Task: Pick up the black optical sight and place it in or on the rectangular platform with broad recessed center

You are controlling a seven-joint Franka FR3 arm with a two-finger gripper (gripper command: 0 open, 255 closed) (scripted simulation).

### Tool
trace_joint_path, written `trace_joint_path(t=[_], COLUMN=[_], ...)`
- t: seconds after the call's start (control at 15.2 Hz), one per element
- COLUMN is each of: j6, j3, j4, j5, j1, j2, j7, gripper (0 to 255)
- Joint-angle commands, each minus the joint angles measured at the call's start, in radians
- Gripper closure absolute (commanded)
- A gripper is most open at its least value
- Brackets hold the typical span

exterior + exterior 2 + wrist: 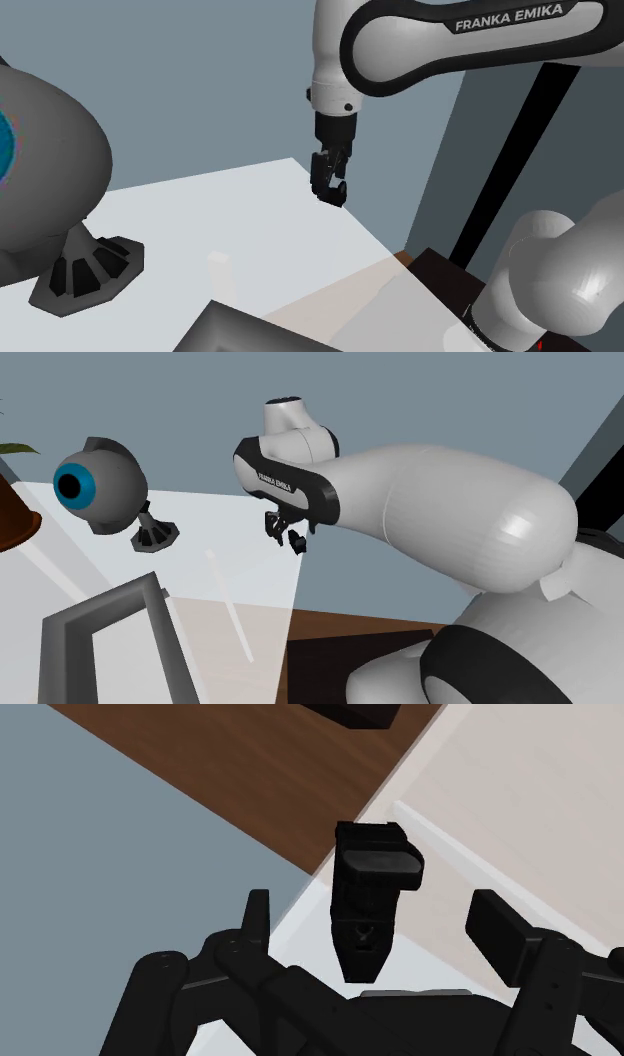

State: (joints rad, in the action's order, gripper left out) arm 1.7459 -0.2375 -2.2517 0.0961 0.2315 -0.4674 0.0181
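Trouble from here would come mostly from the edge: the black optical sight (368,904) is at the very rim of the white desk (520,804), close to a corner, with brown floor (230,774) showing beyond it in the wrist view. The tool (377,909) stands wide, one finger on each side of the sight, with a gap on both sides, so nothing is clasped; whether the sight rests on the desk or hangs clear of it I cannot tell. In the shoulder view the tool (330,182) points down over that far corner, the sight (337,194) a small dark lump at its tip. If one finger meets the sight before the other as they close, it would likely push the piece sideways, and with so little desk beside it that could tip it over the rim to the floor. The sight looks narrow and stepped, so a pinch on its broader head alone might let it swivel or slide out during the lift. The grey rectangular platform (70,620) lies well apart, at the nearer end of the desk in the second exterior view, so a weak hold has a long carry in which to fail.
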Motion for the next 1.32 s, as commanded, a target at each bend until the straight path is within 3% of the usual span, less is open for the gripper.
trace_joint_path(t=[0.0, 0.46, 0.53, 1.25], j6=[0.025, 0.024, 0.024, -0.002], j3=[-0.002, -0.002, -0.002, 0.000], j4=[-0.025, -0.025, -0.025, 0.001], j5=[0.002, 0.002, 0.002, 0.001], j1=[0.001, 0.001, 0.001, 0.001], j2=[-0.001, -0.001, -0.001, -0.002], j7=[0.001, 0.001, 0.001, 0.001], gripper=[0, 0, 255, 255])
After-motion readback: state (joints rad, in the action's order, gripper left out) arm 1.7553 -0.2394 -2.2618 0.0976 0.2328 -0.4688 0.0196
